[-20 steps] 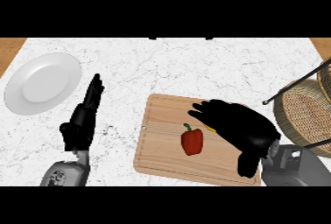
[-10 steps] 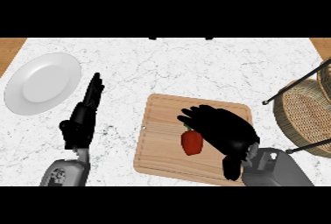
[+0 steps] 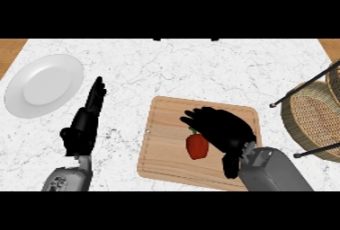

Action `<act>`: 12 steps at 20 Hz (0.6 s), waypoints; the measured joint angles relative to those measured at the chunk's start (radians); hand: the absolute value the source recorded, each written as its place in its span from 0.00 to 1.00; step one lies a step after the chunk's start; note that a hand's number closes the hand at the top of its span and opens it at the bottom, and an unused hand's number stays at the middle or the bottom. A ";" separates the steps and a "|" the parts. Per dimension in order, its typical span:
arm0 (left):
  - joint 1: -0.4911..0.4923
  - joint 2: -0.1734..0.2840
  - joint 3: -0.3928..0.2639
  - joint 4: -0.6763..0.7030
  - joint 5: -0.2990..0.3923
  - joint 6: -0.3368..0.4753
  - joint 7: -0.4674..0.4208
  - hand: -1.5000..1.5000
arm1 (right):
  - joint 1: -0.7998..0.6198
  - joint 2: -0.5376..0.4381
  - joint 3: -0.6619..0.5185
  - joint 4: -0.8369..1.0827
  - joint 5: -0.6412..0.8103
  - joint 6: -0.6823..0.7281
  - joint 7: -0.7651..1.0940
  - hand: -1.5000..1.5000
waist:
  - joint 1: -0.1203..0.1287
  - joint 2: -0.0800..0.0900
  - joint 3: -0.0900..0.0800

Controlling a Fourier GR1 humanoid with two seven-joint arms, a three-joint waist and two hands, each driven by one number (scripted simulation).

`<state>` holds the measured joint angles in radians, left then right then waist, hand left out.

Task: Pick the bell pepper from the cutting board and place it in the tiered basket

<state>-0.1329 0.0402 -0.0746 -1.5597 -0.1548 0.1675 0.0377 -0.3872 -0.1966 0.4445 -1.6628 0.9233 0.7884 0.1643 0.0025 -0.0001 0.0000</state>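
Observation:
A red bell pepper (image 3: 196, 146) with a green stem lies on the wooden cutting board (image 3: 166, 134) in the middle of the counter. My right hand (image 3: 222, 128) hangs over the board right beside the pepper, its fingers spread and covering the pepper's right side and stem end. The fingers are not curled round the pepper. The tiered wicker basket (image 3: 312, 119) with its black frame stands at the right edge. My left hand (image 3: 85, 121) rests open at the left, fingers pointing away from me.
A white plate (image 3: 43, 85) lies at the far left of the white marble counter (image 3: 199, 67). Brown wood shows beyond the counter at both upper corners.
My right hand has slid left across the board, from right of the pepper to partly over it. The pepper, board and left hand have stayed put.

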 measured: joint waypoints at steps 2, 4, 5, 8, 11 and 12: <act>-0.014 -0.010 -0.001 0.019 -0.007 0.007 -0.008 0.50 | 0.002 0.024 0.004 0.016 0.021 -0.008 0.001 0.00 | -0.001 0.000 0.000; -0.017 -0.019 -0.006 0.015 -0.018 0.017 0.002 0.50 | 0.002 0.042 0.004 0.047 0.037 -0.024 -0.008 0.00 | 0.000 0.000 0.000; -0.011 -0.015 -0.003 0.012 -0.013 0.008 -0.001 0.50 | 0.003 0.049 0.002 0.064 0.048 -0.041 -0.015 0.00 | 0.000 0.000 0.000; 0.022 -0.011 -0.006 -0.017 -0.016 0.001 0.002 0.50 | 0.013 0.052 -0.004 0.076 0.066 -0.046 -0.045 0.00 | 0.000 0.000 0.000; 0.006 -0.012 0.002 -0.007 -0.016 -0.003 0.004 0.50 | 0.038 0.061 -0.002 0.062 0.085 -0.043 -0.051 0.00 | -0.001 0.000 0.000; 0.011 -0.012 0.003 -0.010 -0.014 -0.006 0.001 0.50 | 0.030 0.063 -0.013 0.078 0.089 -0.046 -0.064 0.00 | -0.001 0.000 0.000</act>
<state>-0.1219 0.0286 -0.0715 -1.5694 -0.1692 0.1612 0.0391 -0.3576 -0.1334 0.4319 -1.5843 1.0127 0.7423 0.0999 0.0018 -0.0003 0.0000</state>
